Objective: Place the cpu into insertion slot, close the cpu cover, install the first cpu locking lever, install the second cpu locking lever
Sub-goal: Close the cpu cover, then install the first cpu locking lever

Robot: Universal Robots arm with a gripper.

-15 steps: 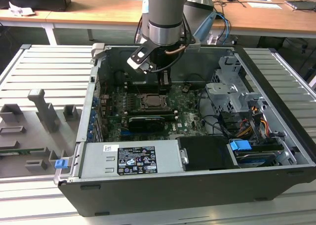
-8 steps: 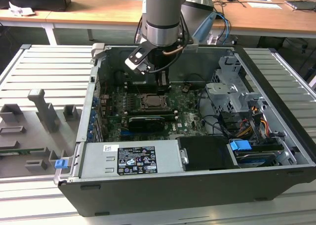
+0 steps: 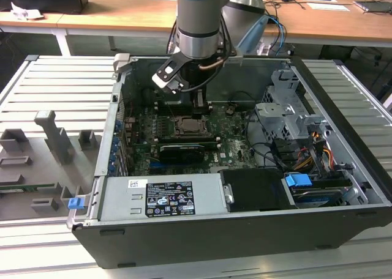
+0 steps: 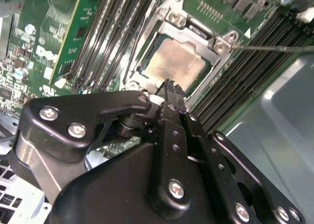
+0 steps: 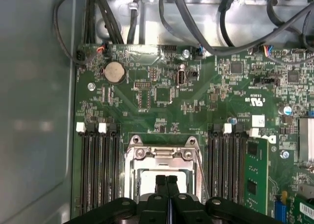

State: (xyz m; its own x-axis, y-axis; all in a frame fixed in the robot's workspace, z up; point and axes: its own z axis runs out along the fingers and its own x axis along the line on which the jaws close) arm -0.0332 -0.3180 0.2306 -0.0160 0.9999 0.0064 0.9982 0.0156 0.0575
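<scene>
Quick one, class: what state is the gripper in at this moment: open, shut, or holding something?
Gripper: shut, fingers pressed together with nothing between them, close over the cpu.

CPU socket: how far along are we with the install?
Done: the cpu lies in the insertion slot, with the cpu cover apparently down around it. In hand: the shut gripper hovers above, holding nothing. Left: a locking lever juts out over the memory slots, unlatched.
</scene>
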